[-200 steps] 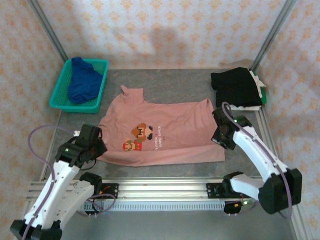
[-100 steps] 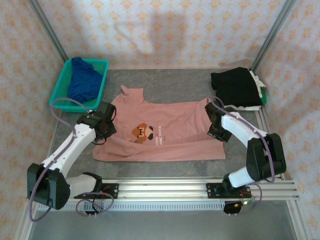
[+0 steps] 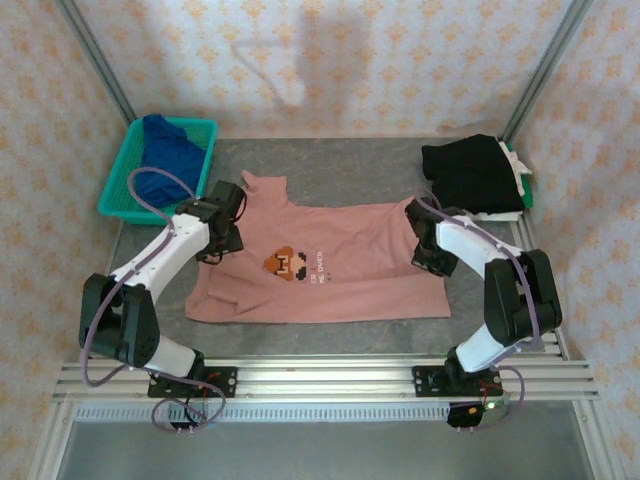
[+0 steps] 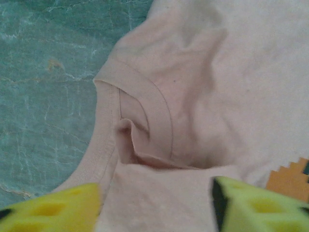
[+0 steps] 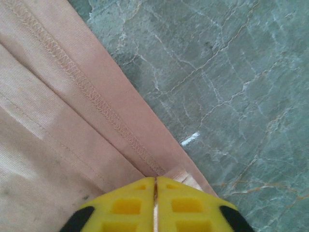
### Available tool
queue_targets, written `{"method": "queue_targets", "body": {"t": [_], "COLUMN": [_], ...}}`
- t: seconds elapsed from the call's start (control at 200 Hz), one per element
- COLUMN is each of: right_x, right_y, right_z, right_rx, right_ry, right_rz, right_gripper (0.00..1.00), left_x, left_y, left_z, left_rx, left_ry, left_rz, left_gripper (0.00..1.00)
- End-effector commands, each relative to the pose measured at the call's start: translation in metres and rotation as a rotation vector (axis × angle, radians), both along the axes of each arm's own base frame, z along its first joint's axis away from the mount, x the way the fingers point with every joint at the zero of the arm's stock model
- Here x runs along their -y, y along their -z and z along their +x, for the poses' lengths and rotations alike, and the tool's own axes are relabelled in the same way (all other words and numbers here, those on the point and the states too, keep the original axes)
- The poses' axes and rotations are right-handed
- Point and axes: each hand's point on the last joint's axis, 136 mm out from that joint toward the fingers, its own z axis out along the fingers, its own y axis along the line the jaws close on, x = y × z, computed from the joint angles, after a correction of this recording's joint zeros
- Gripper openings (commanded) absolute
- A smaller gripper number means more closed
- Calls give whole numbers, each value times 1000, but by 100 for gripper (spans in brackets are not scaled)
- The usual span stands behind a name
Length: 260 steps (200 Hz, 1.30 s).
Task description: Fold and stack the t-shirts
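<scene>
The dusty-pink cotton t-shirt [image 3: 330, 270] lies spread flat, chest up, in the middle of the grey-green marbled table [image 3: 330, 160]. Its small pixel-art print [image 3: 285, 263] faces up and its lower half is folded back along a straight near edge.

The left gripper [image 3: 225, 215] sits over the shirt's left shoulder, beside the collar. In the left wrist view its yellow fingers [image 4: 53, 208] stand well apart, released, with pink cloth [image 4: 217, 96] lying loose between them. The ribbed neckband [image 4: 140, 101] is crumpled just ahead, and a corner of the print [image 4: 289, 179] shows at the right.

The right gripper [image 3: 428, 255] rests at the shirt's right side edge. In the right wrist view its yellow pads [image 5: 125, 205] are clenched together at the stitched hem [image 5: 82, 82], with a thin sliver of pink cloth nipped in the seam between them and bare table [image 5: 231, 96] beside it.

Beyond the shirt's left shoulder stands a teal plastic mesh basket [image 3: 145, 212] holding the bunched royal-blue t-shirt [image 3: 165, 160]. Beyond the far corner of the shirt's hem the black t-shirt [image 3: 470, 172] lies folded on a pale folded cloth [image 3: 500, 214].
</scene>
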Motion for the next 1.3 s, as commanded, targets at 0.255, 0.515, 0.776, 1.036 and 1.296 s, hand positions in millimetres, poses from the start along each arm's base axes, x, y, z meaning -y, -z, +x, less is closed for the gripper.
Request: {"method": "queue_targets", "body": {"t": [0.255,0.515,0.776,1.036,1.296], "right_x": [-74,-146,-122,-106,-109], "right_y": [-48,3,45,58,44], "right_z": [2,-34,-63,-82,-69], "right_rx": [187,71,-24,-85,-76], "right_ry": [-283,-435,-387,-338,-378], "right_rz": [99,234,182,148,113], "right_gripper": [80,76,68,67,67], "left_x": [3,13,7,-1,-7], "left_y": [-12,57,93,93,60], "left_z": [-59,-120,-139,-164,-163], "left_rx": [91,38,-75,-15,141], "left_ry": [-53,-155,-172,-293,-342], "left_rz": [-98,-227,-180,-228,-286], "left_gripper": [95,48,16,0,5]}}
